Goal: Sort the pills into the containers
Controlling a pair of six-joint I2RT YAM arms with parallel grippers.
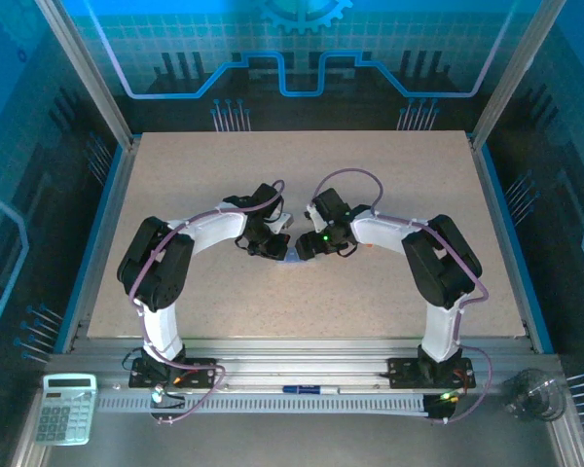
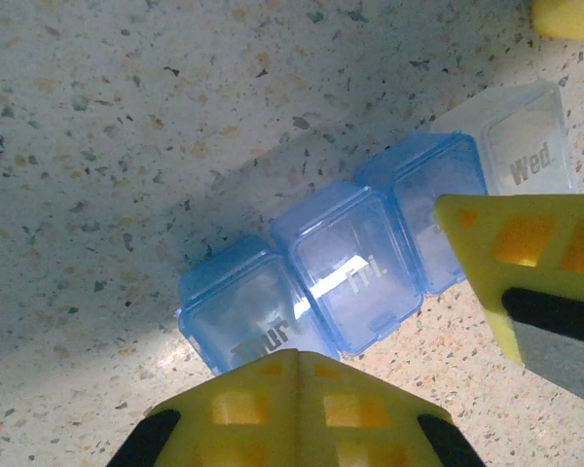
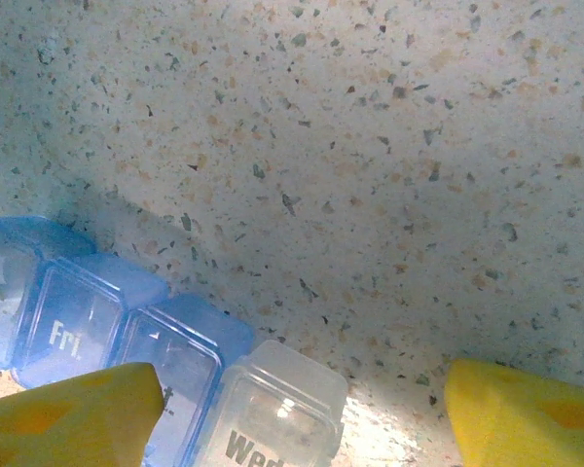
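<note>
The pill box (image 2: 370, 263) lies on the table (image 1: 370, 175) near its centre, between the left gripper (image 2: 292, 394) and the right gripper (image 3: 302, 413). On the rail before the table, a calculator (image 1: 65, 409) lies at the left, a pen (image 1: 307, 389) in the middle and a cup (image 1: 535, 394) at the right.

You're looking at a translucent blue pill box (image 2: 346, 277); its Wed. compartment (image 2: 526, 146) is clear. Your table (image 2: 175, 117) is speckled beige, the fingers (image 2: 292, 409) yellow.

Both arms bent inward, elbows out, wrists nearly meeting at centre. Left gripper (image 1: 264, 240) jaws closed tight; right gripper (image 1: 308, 243) jaws spread wide.
</note>
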